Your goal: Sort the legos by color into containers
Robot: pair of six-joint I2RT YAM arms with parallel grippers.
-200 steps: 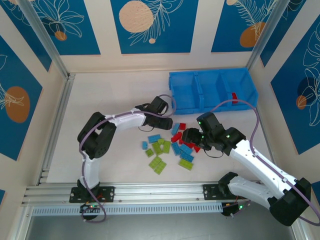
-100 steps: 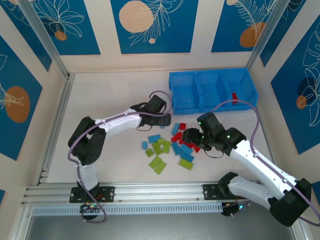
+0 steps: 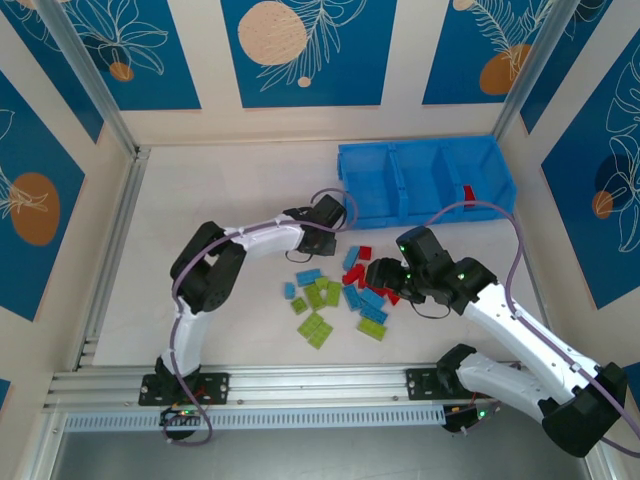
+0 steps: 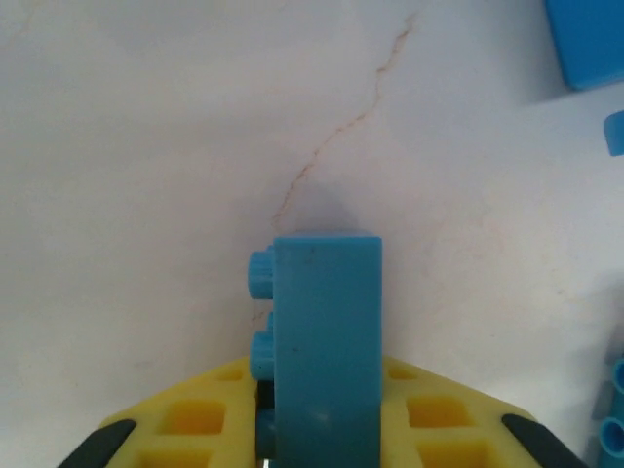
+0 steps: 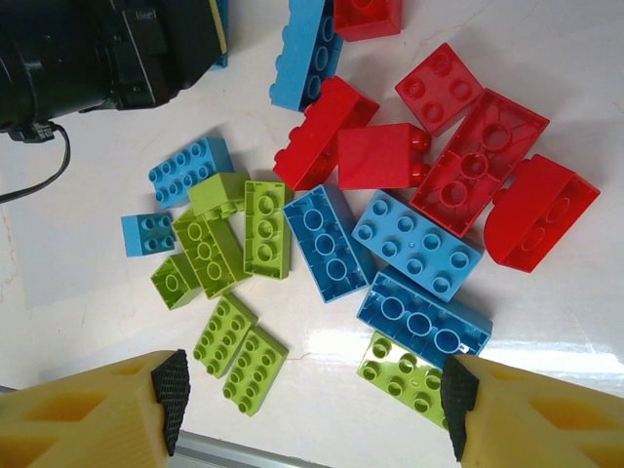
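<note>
My left gripper (image 3: 332, 238) is shut on a light blue brick (image 4: 327, 331), which stands on edge between the yellow fingers with its studs facing left, just above the white table. It sits left of the blue tray of containers (image 3: 425, 150). The loose legos (image 3: 340, 295) lie mid-table: red ones (image 5: 390, 156), light blue ones (image 5: 414, 244) and lime green ones (image 5: 239, 244). My right gripper (image 5: 312, 395) hangs open above that pile, holding nothing. One red brick (image 3: 468, 193) lies in the tray's right compartment.
A corner of the tray (image 4: 585, 39) shows at the upper right of the left wrist view. Metal frame rails run along the table's left side (image 3: 110, 260) and near edge (image 3: 320, 380). Patterned walls close the back and sides.
The left jaws have closed on the light blue brick, and the left arm's elbow has swung slightly in to the right. The right arm has stayed still.
</note>
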